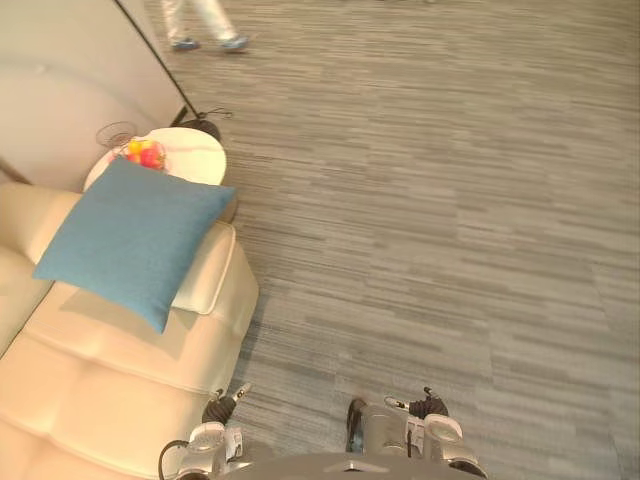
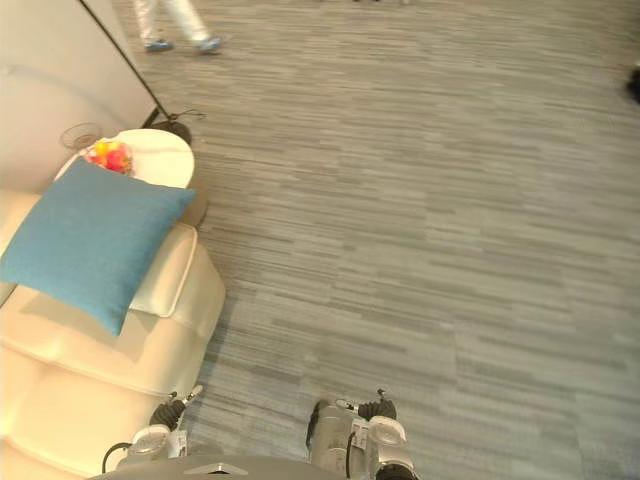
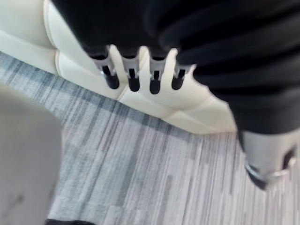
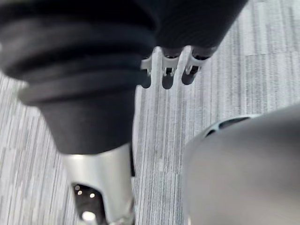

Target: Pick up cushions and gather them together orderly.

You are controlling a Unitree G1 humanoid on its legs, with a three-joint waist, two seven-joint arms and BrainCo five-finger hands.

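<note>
Grey carpet (image 1: 450,200) with fine streaks in lighter and darker tones covers the open floor of the room. A plain white wall (image 1: 60,70) closes off the far left corner, and a person's legs in pale trousers and blue shoes (image 1: 205,25) show at the far edge. A cream sofa of smooth, padded leather (image 1: 110,380) with stitched seams stands on the robot's left. At its far end is a small round white side table (image 1: 195,155) holding a red and yellow heap (image 1: 145,153), which may be fruit, though it is too small to tell. Just past the table sits the dark round base of a floor lamp (image 1: 205,127), its thin black pole slanting up along the wall.

The square blue cushion of woven fabric (image 1: 130,240) leans tilted on the sofa's rounded armrest, one corner toward the table and one down on the seat.

The left hand (image 3: 133,70) hangs beside the sofa's base above the carpet, fingers straight and loosely spread, empty. The right hand (image 4: 167,72) hangs over bare carpet, fingers likewise straight, touching nothing. Both are well apart from the cushion.
</note>
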